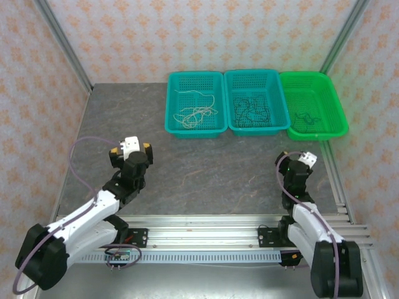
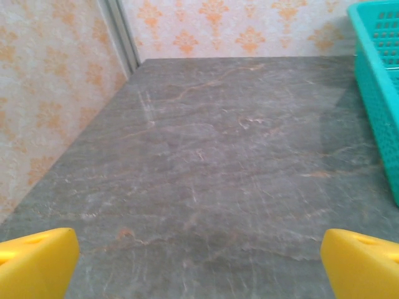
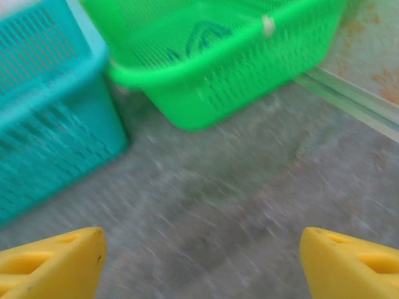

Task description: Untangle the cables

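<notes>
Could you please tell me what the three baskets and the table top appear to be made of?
The left teal basket, middle teal basket and green basket look like moulded plastic: glossy, uniform colour, slotted mesh walls. The table top looks like grey stone or a stone-print laminate, matt with pale veins; I cannot tell which.

Left arm (image 1: pixel 81 215) stretches forward, elbow bent; left gripper (image 1: pixel 131 147) spread wide, holding nothing; right arm (image 1: pixel 308 218) also stretched forward; right gripper (image 1: pixel 305 157) likewise parted wide, empty.
</notes>
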